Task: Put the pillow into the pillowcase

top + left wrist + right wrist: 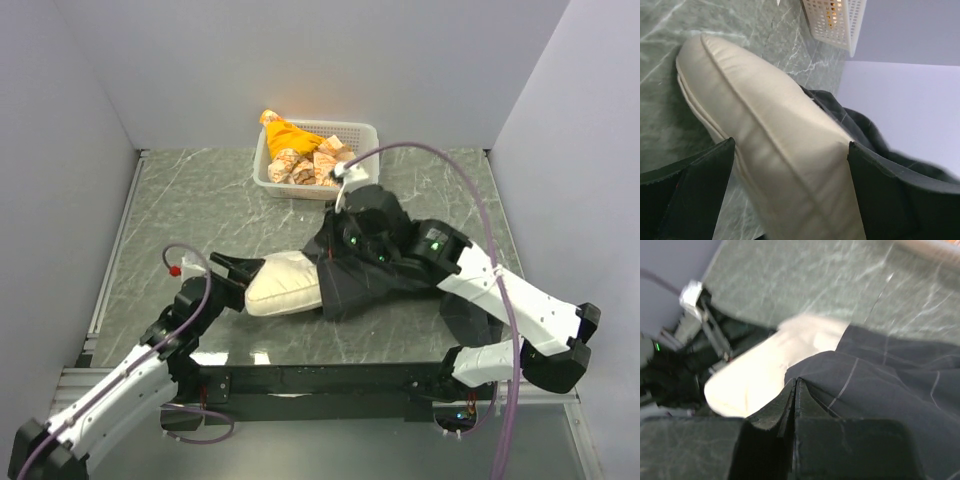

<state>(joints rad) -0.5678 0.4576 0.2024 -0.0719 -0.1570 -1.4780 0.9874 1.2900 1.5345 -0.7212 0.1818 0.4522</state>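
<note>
Find the pillow (285, 285) tilted up off the table (200, 200), near the middle, with its right end tucked into the pillowcase (365, 275) and its cream left end bare. Judge it roughly halfway in. Note the left jaws spread wide, straddling that bare end and gripping nothing. Note the right jaws pressed together, pinching a fold of the pillowcase near its mouth and holding it lifted.

To do the step well:
- Close the left jaws on the bare end, central across the seam and not on 1 corner, to avoid buckling the soft fill.
- Push along the long axis, rightward into the mouth.
- Hold the mouth raised and taut with the right jaws, pulling gently against the push to avoid bunching fabric ahead of the pillow.
- Work in short strokes and regrip rather than drag.
- Steer clear of the white basket (362, 135) at the far side.

Watch for 2 risks: fabric slipping out of the pinch, and the whole bundle shifting instead of feeding in.
</note>
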